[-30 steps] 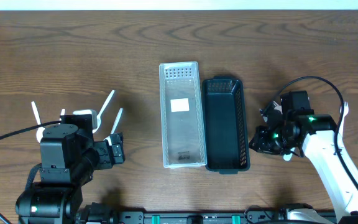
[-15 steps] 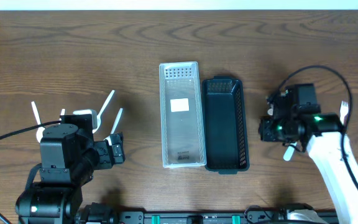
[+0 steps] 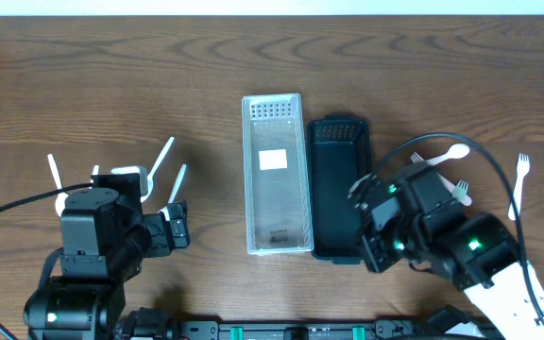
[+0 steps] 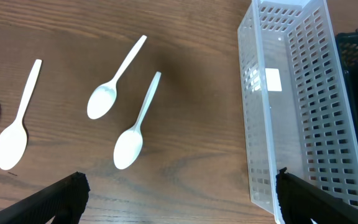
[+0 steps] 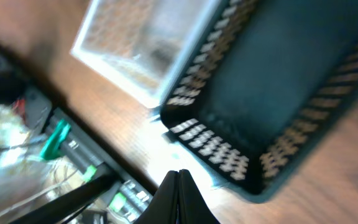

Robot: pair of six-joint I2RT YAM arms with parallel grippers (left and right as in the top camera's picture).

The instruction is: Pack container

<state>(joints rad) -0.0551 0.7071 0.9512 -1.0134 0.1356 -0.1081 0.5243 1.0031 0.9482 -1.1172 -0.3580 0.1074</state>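
Brown wood-grain table (image 3: 159, 66). A clear perforated rectangular plastic basket (image 3: 277, 203) sits at centre, long sides running away from the robot, with a white label (image 3: 273, 160) on its floor. A black perforated plastic basket (image 3: 338, 179) lies along its right wall, touching or nearly so, and set a little nearer the robot.

White plastic spoons (image 3: 163, 156) are scattered left of the clear basket, well apart from it, with open wood between. White plastic forks (image 3: 522, 173) lie right of the black basket.

Left gripper (image 4: 179, 183): jaws spread wide with nothing between them. It hangs over bare wood, spoons ahead of it, and the clear basket's near left corner is just beside its right finger.

The right arm (image 3: 433, 236) covers the black basket's near right corner. Right gripper (image 5: 180, 174): the wrist view is blurred, the fingers are pressed together to a point, and nothing shows between them. It is above the strip of wood just outside the black basket's near wall, close to the table's front edge.
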